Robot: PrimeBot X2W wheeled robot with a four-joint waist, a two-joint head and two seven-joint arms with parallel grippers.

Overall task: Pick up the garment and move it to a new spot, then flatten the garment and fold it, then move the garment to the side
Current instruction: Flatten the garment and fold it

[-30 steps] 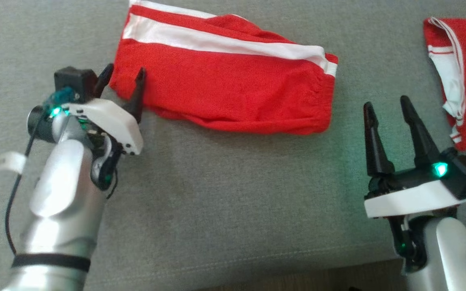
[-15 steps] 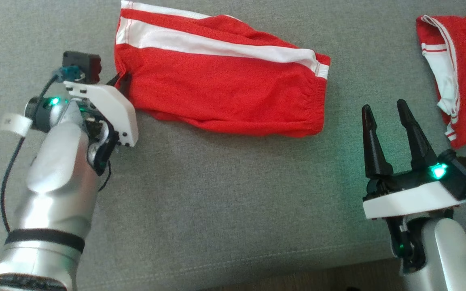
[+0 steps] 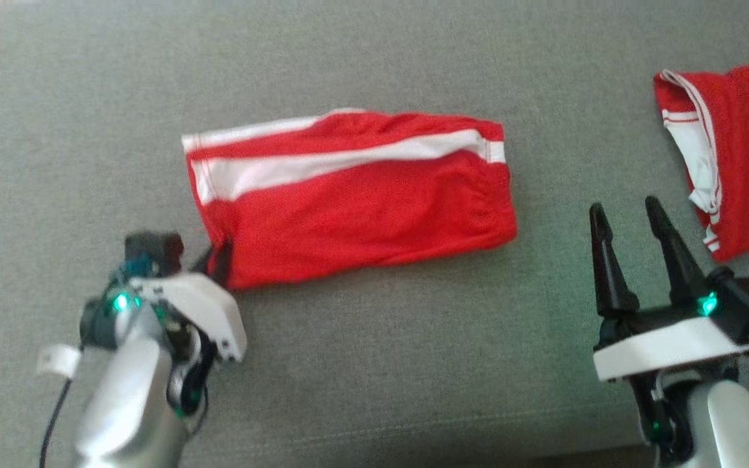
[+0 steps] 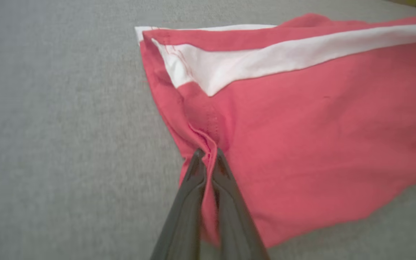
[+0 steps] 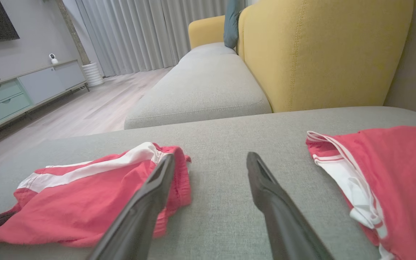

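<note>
1 corner of the red shorts (image 3: pixel 361 201) is pinched by left gripper (image 3: pixel 217 259); right gripper (image 3: pixel 623 207) spread, empty.

Living room: sofa (image 5: pixel 200 94), curtains (image 5: pixel 139 32), sideboard (image 5: pixel 31 86)

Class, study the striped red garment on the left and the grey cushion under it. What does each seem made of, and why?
Red garment: soft matte knit, perhaps cotton or polyester; it puckers at the pinch and gathers at the waistband. Grey cushion: matte woven upholstery; flecked weave and a stitched seam show.
</note>
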